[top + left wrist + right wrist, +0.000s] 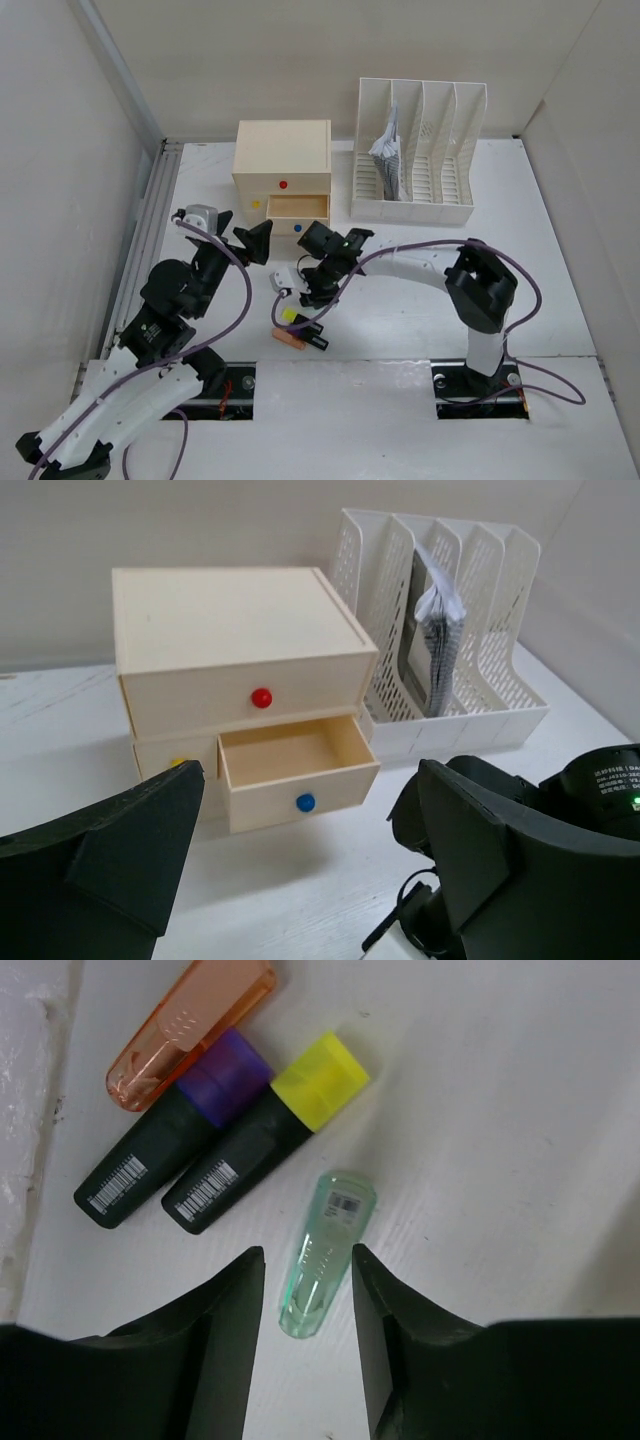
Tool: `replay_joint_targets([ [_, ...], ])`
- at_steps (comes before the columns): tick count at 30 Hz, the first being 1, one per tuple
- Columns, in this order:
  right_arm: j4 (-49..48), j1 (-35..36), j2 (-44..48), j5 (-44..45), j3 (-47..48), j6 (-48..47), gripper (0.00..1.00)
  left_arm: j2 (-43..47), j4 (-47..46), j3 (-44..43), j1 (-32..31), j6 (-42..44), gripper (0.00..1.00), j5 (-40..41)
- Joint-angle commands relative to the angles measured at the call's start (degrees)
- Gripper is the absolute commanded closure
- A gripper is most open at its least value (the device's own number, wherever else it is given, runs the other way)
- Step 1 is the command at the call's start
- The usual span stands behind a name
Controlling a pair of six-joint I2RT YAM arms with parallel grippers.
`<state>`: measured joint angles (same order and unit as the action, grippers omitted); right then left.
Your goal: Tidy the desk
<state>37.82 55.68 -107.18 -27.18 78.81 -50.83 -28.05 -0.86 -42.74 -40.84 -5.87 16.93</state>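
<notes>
- Top view: the desk [560, 260] fills the floor of the view. A drawer box [282, 160] and a file rack [415, 150] stand at its back.
- Left wrist: the left gripper [308, 770] is spread wide and empty, facing the box's open drawer [290, 755].
- Right wrist: the right gripper [308, 1255] is partly open, astride a pale green highlighter [325, 1250] lying on the desk beside three highlighters [240, 1160].

Cream 3-drawer box [235, 630] at rear: red-knob drawer shut, blue-knob drawer [295, 765] pulled out. White slotted file rack [500, 610] just beside it; holds folded striped fabric in 1 slot. Lying flat: purple-capped highlighter [170, 1150] touching yellow-capped highlighter [265, 1130], orange highlighter [190, 1030] against the purple, pale green highlighter [325, 1250] slightly apart.
</notes>
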Motion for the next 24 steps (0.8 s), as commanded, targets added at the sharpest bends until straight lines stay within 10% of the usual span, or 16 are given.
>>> replay_joint_targets([
  [1, 0.23, 1.09, -1.11, 2.22, 0.74, 1.87, 0.54, 3.61, -0.89, 0.82, -0.38, 3.93, 0.13, 0.83],
  [24, -5.48, 3.47, -5.85, 10.40, -0.32, 8.55, 0.50, 7.14, -1.42, 1.87, -0.38, 3.93, 0.12, 2.58],
])
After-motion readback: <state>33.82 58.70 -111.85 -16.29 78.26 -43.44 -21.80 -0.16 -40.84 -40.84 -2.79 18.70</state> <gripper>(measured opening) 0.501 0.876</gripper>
